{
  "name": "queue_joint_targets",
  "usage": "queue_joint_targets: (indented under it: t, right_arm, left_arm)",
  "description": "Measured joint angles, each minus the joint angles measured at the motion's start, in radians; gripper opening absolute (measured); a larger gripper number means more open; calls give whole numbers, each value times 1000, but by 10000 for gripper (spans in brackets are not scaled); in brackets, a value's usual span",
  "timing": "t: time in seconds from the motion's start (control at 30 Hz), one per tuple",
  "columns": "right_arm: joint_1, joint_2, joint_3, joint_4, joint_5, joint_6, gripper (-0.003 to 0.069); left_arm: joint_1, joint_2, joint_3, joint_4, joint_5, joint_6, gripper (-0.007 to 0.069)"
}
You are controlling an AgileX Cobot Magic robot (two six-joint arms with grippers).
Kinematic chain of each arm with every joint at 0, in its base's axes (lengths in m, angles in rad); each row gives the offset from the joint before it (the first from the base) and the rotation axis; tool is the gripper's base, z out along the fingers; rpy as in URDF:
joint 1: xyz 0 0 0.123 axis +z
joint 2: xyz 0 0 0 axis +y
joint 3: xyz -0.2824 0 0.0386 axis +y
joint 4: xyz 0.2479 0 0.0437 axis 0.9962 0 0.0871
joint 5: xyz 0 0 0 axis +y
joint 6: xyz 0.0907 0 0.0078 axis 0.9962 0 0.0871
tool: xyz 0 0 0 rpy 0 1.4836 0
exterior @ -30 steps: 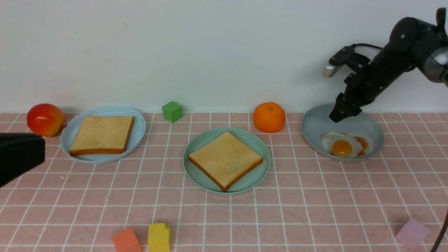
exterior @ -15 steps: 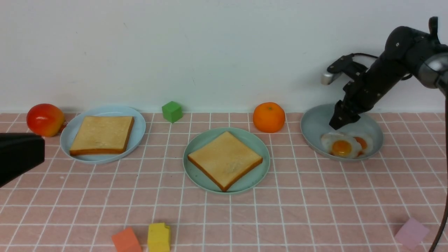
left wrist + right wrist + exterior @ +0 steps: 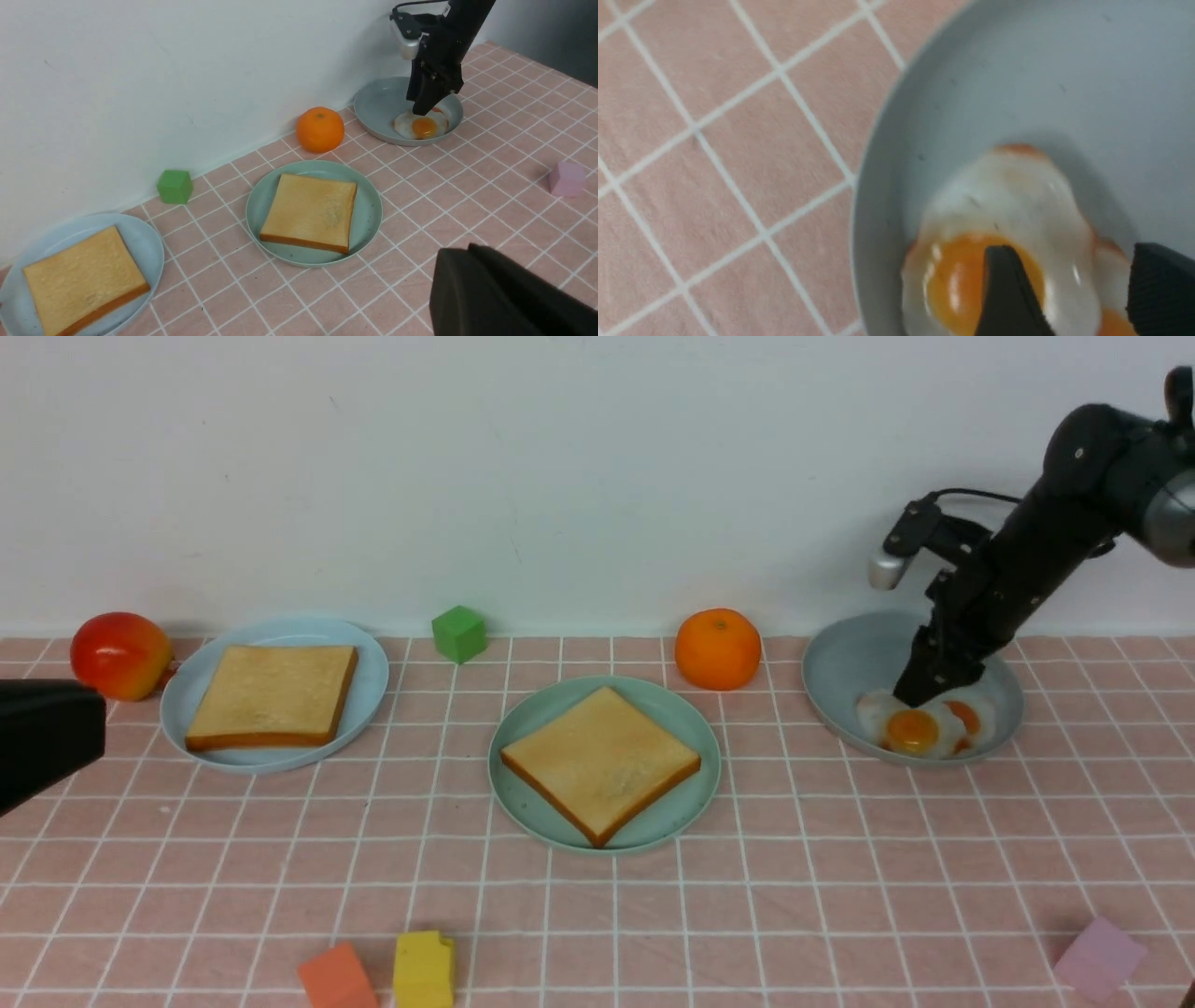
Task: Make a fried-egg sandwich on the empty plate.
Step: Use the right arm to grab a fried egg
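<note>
Right gripper (image 3: 1071,252) lower over the eggs than a half-second ago; left arm's dark end slightly nearer the picture's edge; food unmoved.

Right gripper: fingers spread wide, nothing held, poised above the fried egg with the yellow-orange yolk (image 3: 912,733). Contact cannot be confirmed. Left gripper (image 3: 469,250): closed, apparently without load, well apart from the food.

Grey dish (image 3: 854,658): holds that egg, partly over a second egg with darker orange yolk (image 3: 966,717). Mint-green plate (image 3: 680,817): bears one toast slice (image 3: 600,761), lying flat. Pale blue plate (image 3: 369,695): bears the other toast slice (image 3: 273,693).

Progress, as judged: the base slice is placed, roughly a third of the work. Egg pick-up appears to be in hand; egg placement and the top slice remain.
</note>
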Motion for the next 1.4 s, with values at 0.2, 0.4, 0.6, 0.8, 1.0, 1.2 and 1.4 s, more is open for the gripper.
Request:
queue_joint_targets:
  t: [0.2,0.4,0.6,0.8,1.0,1.2,1.4]
  right_arm:
    - [0,28,0,12,-50,-40,385]
    - [0,37,0,12,-85,-43,385]
    - [-2,37,-1,14,-84,-37,386]
    - [-20,38,-55,46,-52,-20,386]
    - [-32,45,-66,64,-30,-19,386]
    - [-32,73,-66,70,-34,-20,386]
    - [-32,92,-68,78,-41,-20,386]
  left_arm:
    - [0,44,0,3,8,0,16]
    - [0,83,0,-2,21,0,18]
    - [0,91,0,-5,21,0,20]
    - [0,91,0,-5,-11,0,21]
    - [0,91,0,-8,-154,0,24]
    - [0,91,0,-8,-199,0,24]
    - [0,91,0,-8,-200,0,24]
